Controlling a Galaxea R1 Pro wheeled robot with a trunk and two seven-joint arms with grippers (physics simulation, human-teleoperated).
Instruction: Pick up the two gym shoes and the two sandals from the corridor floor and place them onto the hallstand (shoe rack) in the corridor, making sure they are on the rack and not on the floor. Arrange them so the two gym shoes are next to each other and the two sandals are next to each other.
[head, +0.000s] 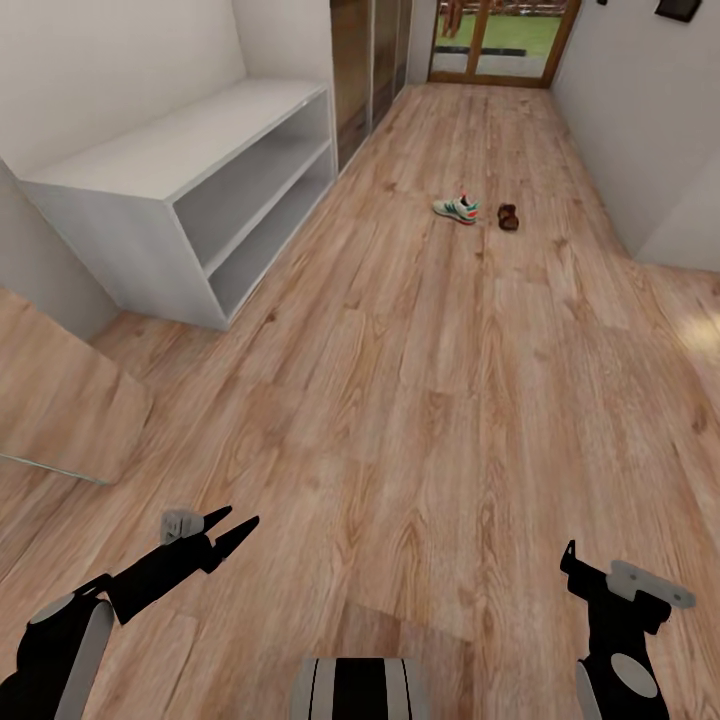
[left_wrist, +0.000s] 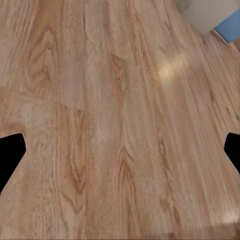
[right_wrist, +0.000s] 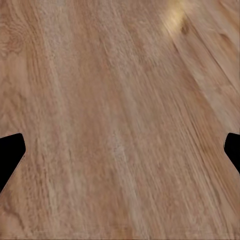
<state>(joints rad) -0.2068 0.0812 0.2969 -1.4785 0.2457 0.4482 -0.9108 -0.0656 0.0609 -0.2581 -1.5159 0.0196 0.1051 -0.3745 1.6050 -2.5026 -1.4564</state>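
A cream-white gym shoe with green and red accents lies on the corridor floor far ahead in the head view. Right beside it rests a dark brown sandal. The white hallstand, its two shelf compartments bare, stands along the left wall, nearer to me than the shoes. My left gripper hangs open low at the left, over bare planks. My right gripper is low at the right. Each wrist view has black fingertips wide apart over wood flooring, with nothing between them.
A wood-grain panel leans at the near left. Dark cabinet doors follow the hallstand, and a glass door ends the corridor. A white wall runs along the right. A white-and-blue object sits at a corner of the left wrist view.
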